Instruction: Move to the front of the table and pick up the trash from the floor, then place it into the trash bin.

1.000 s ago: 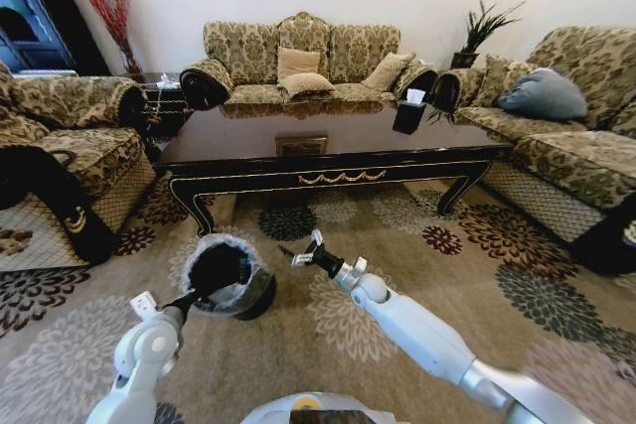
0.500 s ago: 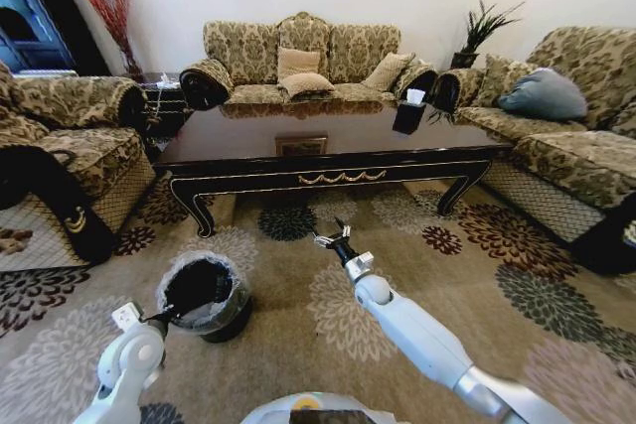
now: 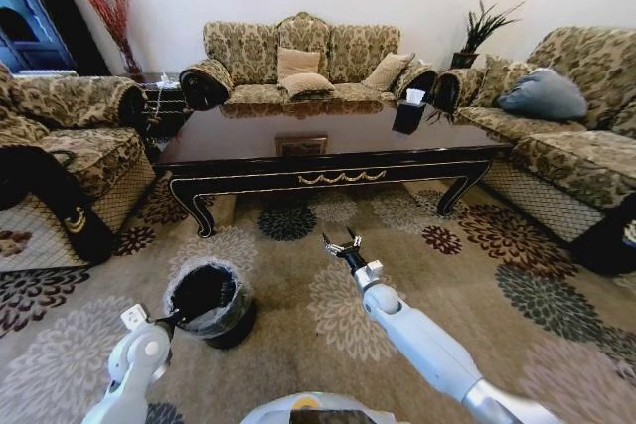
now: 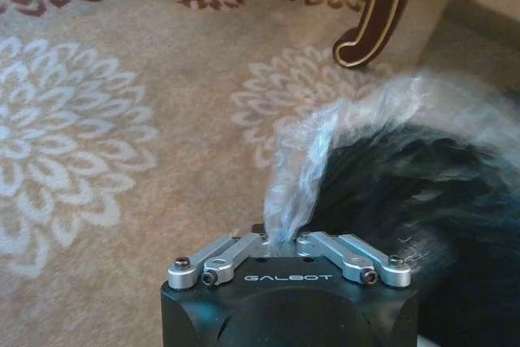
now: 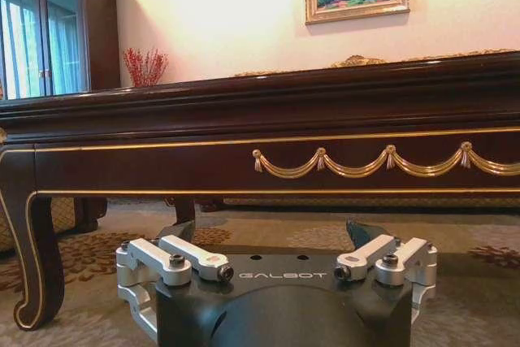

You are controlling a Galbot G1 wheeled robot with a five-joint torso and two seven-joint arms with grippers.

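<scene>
The robot stands before the long glossy dark wood surface point(image 3: 333, 151). Its left end effector point(image 4: 280, 237) is clamped on the translucent plastic liner of the small round black trash bin point(image 3: 209, 297). The right end effector point(image 3: 342, 243) hangs low over the carpet, fingers apart and empty. No litter is visible on the floor, so judging by that, little remains to do.

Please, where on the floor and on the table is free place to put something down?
Free: the carpet between the glossy dark wood table and the open right tool, and most of the tabletop. Crowded: the tabletop's far right corner with the black tissue box, and the round black lined bin, pinched by the left tool.
</scene>
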